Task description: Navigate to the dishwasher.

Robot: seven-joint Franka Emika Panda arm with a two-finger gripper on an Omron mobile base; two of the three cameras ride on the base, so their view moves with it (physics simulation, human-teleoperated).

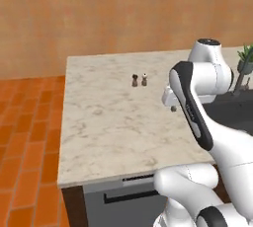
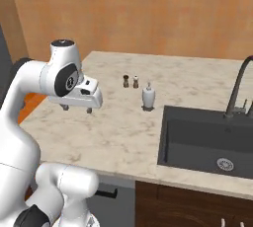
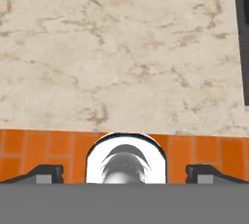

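The gripper [image 2: 76, 108] is held above the marble counter [image 1: 108, 122], pointing straight down, with its two short fingers [image 2: 64, 107] set wide apart and nothing between them. In the hand view the dark finger tips [image 3: 44, 173] are seen far out at the two lower corners, with veined marble above and a band of orange floor tiles [image 3: 44, 150] below the counter edge.

The dishwasher [image 1: 118, 204] is found directly under the counter's near edge, just in front of the robot base. Its grey front is turned toward the base, and its dark bar handle [image 1: 131, 197] runs horizontally, along the counter edge; a dark top strip is seen just above it. In the right base view a piece of the same grey front [image 2: 111, 206] is seen low down, beside a dark wood cabinet door [image 2: 188, 206]. No writing or label can be read on it.

Farther out on the counter, two small shakers [image 2: 130, 81] stand close together, and a white soap dispenser [image 2: 148, 96] stands near the corner of the dark sink [image 2: 197, 142]. A dark tap [image 2: 237, 90] rises behind the sink. A potted plant [image 1: 245, 60] is partly seen at the right edge of the left base view. A wood-toned wall [image 1: 123, 14] closes the scene behind.
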